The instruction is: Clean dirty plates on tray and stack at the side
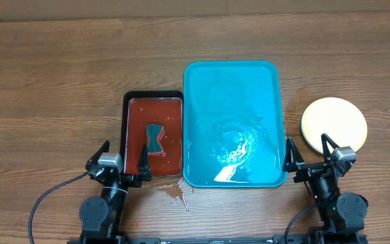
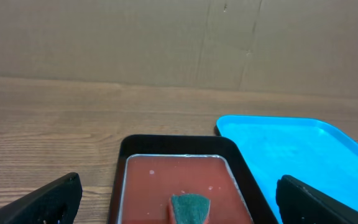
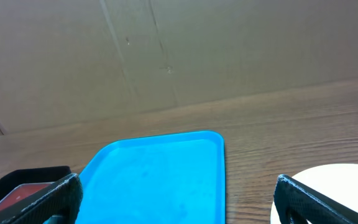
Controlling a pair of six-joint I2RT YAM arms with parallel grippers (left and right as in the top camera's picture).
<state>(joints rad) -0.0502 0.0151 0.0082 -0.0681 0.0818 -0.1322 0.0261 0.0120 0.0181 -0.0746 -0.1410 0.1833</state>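
The left claw [image 1: 122, 159] hung wide open and held nothing, by the near end of the black tray [image 1: 126, 135]. That tray was full of red water, and a sponge [image 1: 155, 137] lay in it. A few red drops [image 1: 175, 192] sat on the table [image 1: 46, 81] just in front. Next came the blue tray [image 1: 232, 81] — wet and shiny, with no plates on it. The right claw [image 1: 308, 154] was wide open too, with nothing in it. The plates [image 1: 334, 124] sat at the right side in one pale yellow pile — only the top one showed, so I could not count them. The job looked done, or nearly done.
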